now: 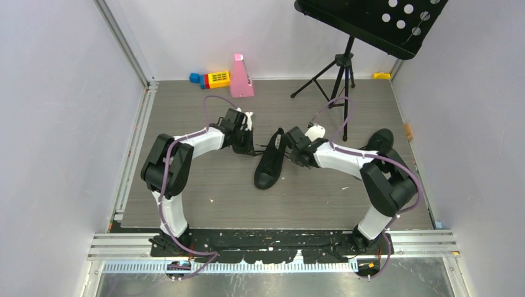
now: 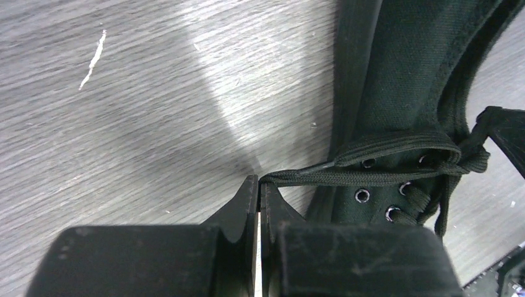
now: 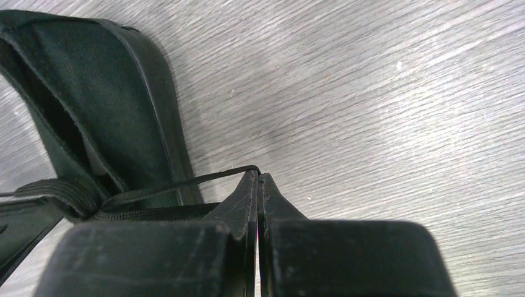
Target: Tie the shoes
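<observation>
A black canvas sneaker (image 1: 270, 164) lies mid-table, toe toward me. A second black shoe (image 1: 379, 140) lies at the right behind my right arm. My left gripper (image 1: 249, 147) is just left of the sneaker's lace area; in the left wrist view (image 2: 260, 180) it is shut on a black lace (image 2: 347, 176) that runs taut to the eyelets (image 2: 362, 195). My right gripper (image 1: 296, 153) is just right of the sneaker; in the right wrist view (image 3: 258, 174) it is shut on a thin black lace (image 3: 186, 183) leading back to the shoe's collar (image 3: 93, 124).
A black tripod music stand (image 1: 347, 62) stands at the back right. A pink wedge (image 1: 240, 77) and coloured blocks (image 1: 210, 79) sit at the back wall. A small yellow piece (image 1: 381, 75) lies in the back right corner. Walls close both sides.
</observation>
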`<state>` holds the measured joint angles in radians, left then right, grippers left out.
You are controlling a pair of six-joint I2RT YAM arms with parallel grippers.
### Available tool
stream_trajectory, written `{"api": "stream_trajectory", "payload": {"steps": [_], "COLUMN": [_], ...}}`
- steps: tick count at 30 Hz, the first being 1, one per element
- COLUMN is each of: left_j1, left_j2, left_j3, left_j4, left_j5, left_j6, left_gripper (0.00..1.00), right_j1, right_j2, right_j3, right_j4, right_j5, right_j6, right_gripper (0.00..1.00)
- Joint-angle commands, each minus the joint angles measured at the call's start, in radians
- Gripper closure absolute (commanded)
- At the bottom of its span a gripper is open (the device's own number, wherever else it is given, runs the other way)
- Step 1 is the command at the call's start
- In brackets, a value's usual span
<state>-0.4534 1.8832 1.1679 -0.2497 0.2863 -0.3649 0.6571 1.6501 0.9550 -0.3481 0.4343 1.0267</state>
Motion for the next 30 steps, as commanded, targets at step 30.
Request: {"api": "stream_trajectory", "payload": {"steps": [30], "left_j1": [-0.150], "left_j2": [0.110], "left_j3": [0.145], "left_j4": [-0.301], "left_j5": [-0.660], "left_j6": [0.115], "left_gripper": [1.00], "right_j1": [0.053], "right_j2": [0.289], "right_j3": [0.219], "right_j4": [-0.345], "right_j5": [0.391], "right_j6": [-0.038], "right_gripper": [1.00]}}
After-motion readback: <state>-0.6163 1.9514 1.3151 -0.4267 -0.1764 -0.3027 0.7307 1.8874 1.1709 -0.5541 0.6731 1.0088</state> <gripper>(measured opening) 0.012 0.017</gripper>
